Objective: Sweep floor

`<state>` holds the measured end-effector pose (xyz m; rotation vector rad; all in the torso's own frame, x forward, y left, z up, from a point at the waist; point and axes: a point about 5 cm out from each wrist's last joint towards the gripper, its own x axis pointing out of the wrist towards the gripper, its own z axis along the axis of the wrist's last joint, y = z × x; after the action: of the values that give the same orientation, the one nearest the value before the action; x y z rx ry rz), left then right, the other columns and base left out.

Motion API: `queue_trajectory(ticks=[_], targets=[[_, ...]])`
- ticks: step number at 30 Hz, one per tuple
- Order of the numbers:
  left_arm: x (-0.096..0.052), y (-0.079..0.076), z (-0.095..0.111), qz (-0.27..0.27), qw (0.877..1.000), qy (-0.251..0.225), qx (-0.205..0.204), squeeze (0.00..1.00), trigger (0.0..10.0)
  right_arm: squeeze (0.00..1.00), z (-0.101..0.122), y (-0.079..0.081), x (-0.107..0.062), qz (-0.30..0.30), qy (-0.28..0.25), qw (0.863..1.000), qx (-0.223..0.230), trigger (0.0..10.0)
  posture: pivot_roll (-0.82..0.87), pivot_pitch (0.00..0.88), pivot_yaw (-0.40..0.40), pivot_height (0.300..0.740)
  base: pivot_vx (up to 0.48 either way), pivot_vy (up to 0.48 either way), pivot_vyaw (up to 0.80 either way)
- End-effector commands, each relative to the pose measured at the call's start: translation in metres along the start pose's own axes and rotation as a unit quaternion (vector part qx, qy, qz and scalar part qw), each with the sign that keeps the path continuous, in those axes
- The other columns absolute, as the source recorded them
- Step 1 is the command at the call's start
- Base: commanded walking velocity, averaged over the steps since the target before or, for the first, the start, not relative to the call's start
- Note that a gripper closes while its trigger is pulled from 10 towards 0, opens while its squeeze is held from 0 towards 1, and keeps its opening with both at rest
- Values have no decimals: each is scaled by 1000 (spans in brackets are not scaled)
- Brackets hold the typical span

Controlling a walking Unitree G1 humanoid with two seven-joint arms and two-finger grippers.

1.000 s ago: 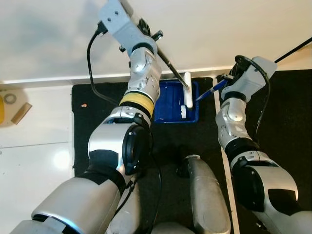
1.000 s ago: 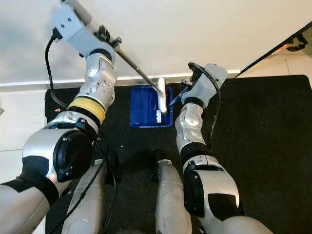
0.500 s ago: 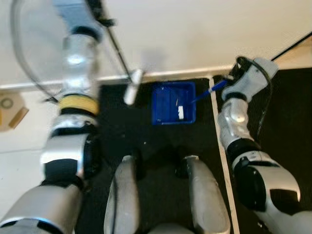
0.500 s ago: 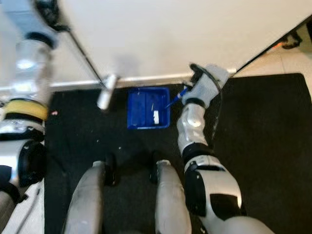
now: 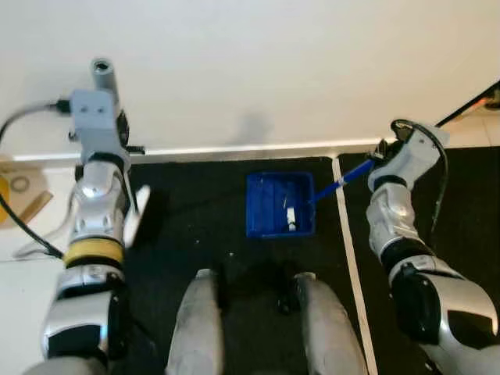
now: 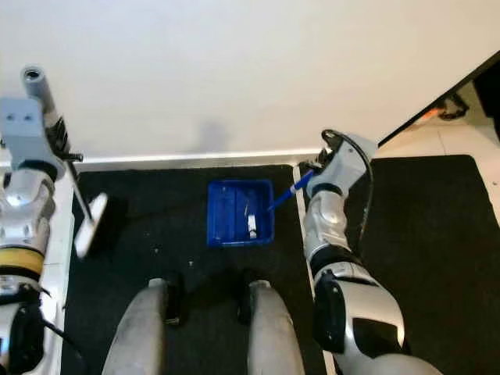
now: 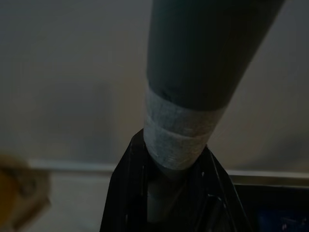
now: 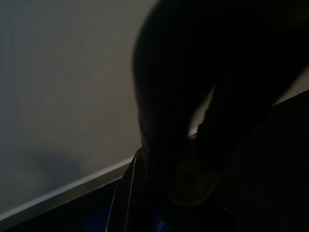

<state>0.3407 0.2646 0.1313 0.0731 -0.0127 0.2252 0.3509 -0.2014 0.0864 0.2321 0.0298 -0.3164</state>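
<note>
A blue dustpan (image 5: 269, 205) lies on the black mat by the wall, with a small white scrap (image 5: 291, 216) inside it. Its blue handle (image 5: 344, 176) runs up to my right gripper (image 5: 380, 151), which is shut on it. My left gripper (image 5: 123, 144) is shut on the taped dark handle (image 7: 179, 130) of a brush. The white brush head (image 5: 134, 221) hangs low over the mat's left edge, well left of the dustpan.
Small pale crumbs (image 5: 231, 253) lie on the black mat (image 5: 195, 203) in front of my legs (image 5: 195, 328). A white seam (image 5: 351, 266) splits the mat at the right. Wall and baseboard (image 5: 234, 148) are close ahead. A cardboard piece (image 5: 31, 205) lies on white floor at left.
My left arm has swung the brush from over the dustpan out to the left side of the mat. The dustpan has stayed put, and my right arm has moved a little to the right; the camera view has shifted.
</note>
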Motion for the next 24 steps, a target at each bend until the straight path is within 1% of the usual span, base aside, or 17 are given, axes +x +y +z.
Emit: queue_trajectory(ticks=[1, 4, 5, 6, 9, 11, 12, 13, 14, 16, 17, 18, 19, 20, 22, 23, 24], targets=[[-9, -13, -24, 4, 998, 31, -50, 0, 10000, 0, -6, -13, -2, -7, 15, 1000, 14, 10000, 57, 91, -85, 740, 0, 0, 0], [-18, -23, -42, -7, 997, 67, -40, 0, 10000, 0, 0, -18, 1, -4, 6, 999, 45, 10000, 39, 77, -54, 740, 0, 0, 0], [-20, -26, -45, -12, 997, 70, -35, 0, 10000, 0, 1, -19, 1, -4, 2, 999, 51, 10000, 39, 77, -54, 740, 0, 0, 0], [-21, -28, -48, -12, 997, 73, -31, 0, 10000, 0, 3, -22, 1, -6, -3, 998, 57, 10000, 32, 78, -37, 740, 0, 0, 0], [-23, -29, -50, -11, 997, 72, -23, 0, 10000, 0, 6, -27, 2, -13, -14, 997, 68, 10000, 30, 76, -26, 740, 0, 0, 0], [-23, -29, -50, -9, 997, 71, -23, 0, 10000, 0, 7, -29, 2, -13, -18, 997, 78, 10000, 27, 80, -18, 740, 0, 0, 0], [-25, -27, -52, -1, 997, 73, -28, 0, 10000, 0, 9, -34, 2, -8, -27, 993, 111, 10000, 29, 82, -11, 740, 0, 0, 0], [-26, -25, -53, 1, 997, 74, -25, 0, 10000, 0, 9, -37, 1, -7, -31, 992, 120, 10000, 31, 84, -7, 740, 0, 0, 0], [-26, -25, -53, 1, 997, 74, -25, 0, 10000, 0, 9, -37, 1, -7, -31, 992, 120, 10000, 31, 84, -7, 740, 0, 0, 0], [-27, -23, -55, 3, 997, 76, -20, 0, 10000, 0, 8, -43, -1, -8, -32, 992, 124, 10000, 31, 85, -5, 740, 0, 0, 0], [-28, -20, -56, 6, 997, 77, -18, 0, 10000, 0, 7, -49, -2, -14, -32, 991, 131, 10000, 33, 89, -4, 740, 0, 0, 0], [-28, -20, -56, 6, 997, 77, -18, 0, 10000, 0, 7, -49, -2, -14, -32, 991, 131, 10000, 33, 89, -4, 740, 0, 0, 0], [-29, -17, -56, 11, 997, 77, -18, 0, 10000, 0, 5, -57, -4, -23, -32, 989, 144, 10000, 36, 91, -5, 740, 0, 0, 0], [-29, -17, -56, 11, 997, 77, -18, 0, 10000, 0, 5, -57, -4, -23, -32, 989, 144, 10000, 36, 91, -5, 740, 0, 0, 0], [-31, -14, -58, 15, 997, 79, -15, 0, 10000, 0, 3, -67, -6, -29, -31, 988, 150, 10000, 38, 91, -6, 740, 0, 0, 0], [-31, -14, -58, 15, 997, 79, -15, 0, 10000, 0, 3, -67, -6, -29, -31, 988, 150, 10000, 38, 91, -6, 740, 0, 0, 0], [-32, -13, -59, 15, 997, 81, -11, 0, 10000, 0, 2, -73, -8, -29, -28, 988, 152, 10000, 39, 91, -7, 740, 0, 0, 0]])
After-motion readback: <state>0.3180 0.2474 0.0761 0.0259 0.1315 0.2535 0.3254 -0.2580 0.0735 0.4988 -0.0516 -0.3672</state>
